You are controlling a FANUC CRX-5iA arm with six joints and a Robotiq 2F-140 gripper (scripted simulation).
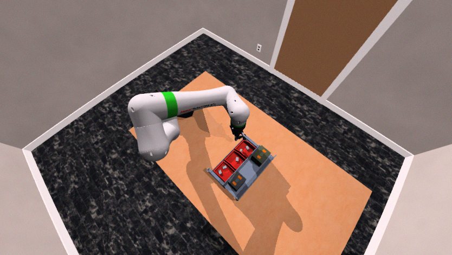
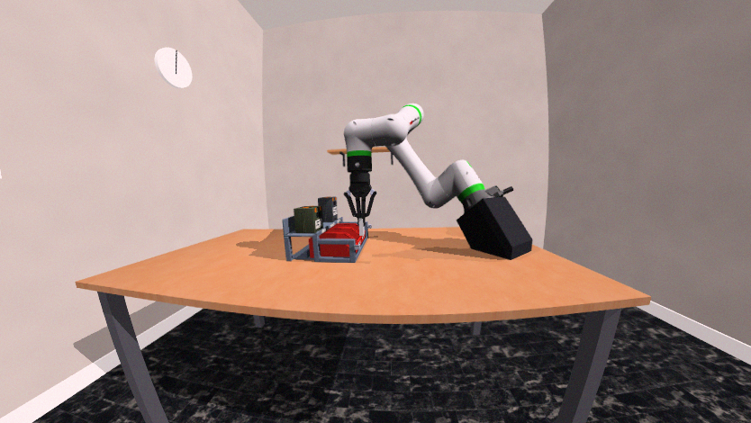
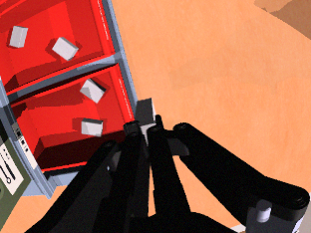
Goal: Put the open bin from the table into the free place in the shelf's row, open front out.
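Three red open bins stand side by side in the grey shelf [image 1: 241,171]: one at the far end [image 1: 245,147], one in the middle [image 1: 233,159] and one at the near end [image 1: 223,170]. Each holds small grey parts. My gripper [image 1: 237,137] is shut and holds nothing. It points down, just outside the shelf's front lip, by the far-end bin. In the wrist view the closed fingertips [image 3: 147,116] sit beside the front corner of that bin [image 3: 67,123], with the middle bin [image 3: 56,41] past it. In the side view the gripper [image 2: 360,218] hangs just above the red bins [image 2: 336,242].
A green box [image 1: 262,155] and a dark box [image 1: 237,182] sit on the shelf's upper board, behind the bins. The shelf stands on the orange table. The arm's black base [image 2: 493,226] is at the table's far right.
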